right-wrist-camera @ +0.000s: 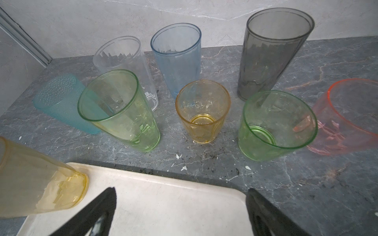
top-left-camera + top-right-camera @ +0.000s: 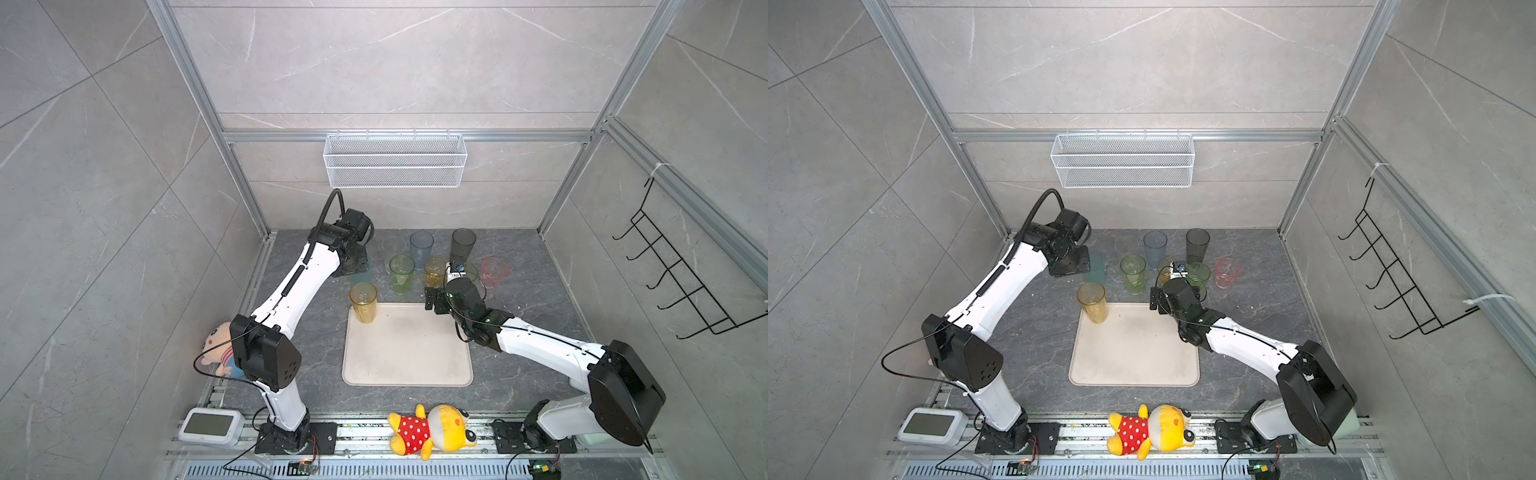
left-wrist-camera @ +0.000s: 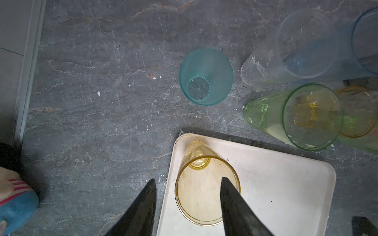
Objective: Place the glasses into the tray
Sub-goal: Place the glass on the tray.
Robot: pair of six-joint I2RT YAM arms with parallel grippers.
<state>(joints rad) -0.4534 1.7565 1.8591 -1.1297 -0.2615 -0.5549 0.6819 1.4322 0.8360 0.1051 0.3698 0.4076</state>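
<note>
Yellow comes first: the tall yellow glass (image 2: 363, 302) stands inside the tray (image 2: 409, 361), tucked in the tray's upper left corner in both top views. I think it sits in the corner so there is room for all the rest. It stands straight up, mouth to the ceiling, small bottom flat on the tray, so its long way runs up and down.

The left gripper (image 3: 187, 179) hangs over that glass. In the left wrist view its two black fingers (image 3: 141, 210) are apart, one out over the grey counter (image 3: 92, 122) and one crossing the rim. They squeeze nothing (it looks like letting go to me).

The right gripper (image 1: 181, 190) is spread wide and empty, over the tray's upper right corner in both top views. It faces the little amber glass (image 1: 202, 110), which sits just past the tray's edge, so my guess is that one is its pick.

Eight glasses are not in the tray yet. They crowd on the counter above the tray: the tall green glass (image 1: 118, 110), short green glass (image 1: 276, 126), blue glass (image 1: 178, 61), grey glass (image 1: 272, 53), pink glass (image 1: 347, 116), clear glass (image 1: 124, 67) and teal glass (image 1: 59, 98), plus the amber one. Those I can see well stand upright, mouths up.
</note>
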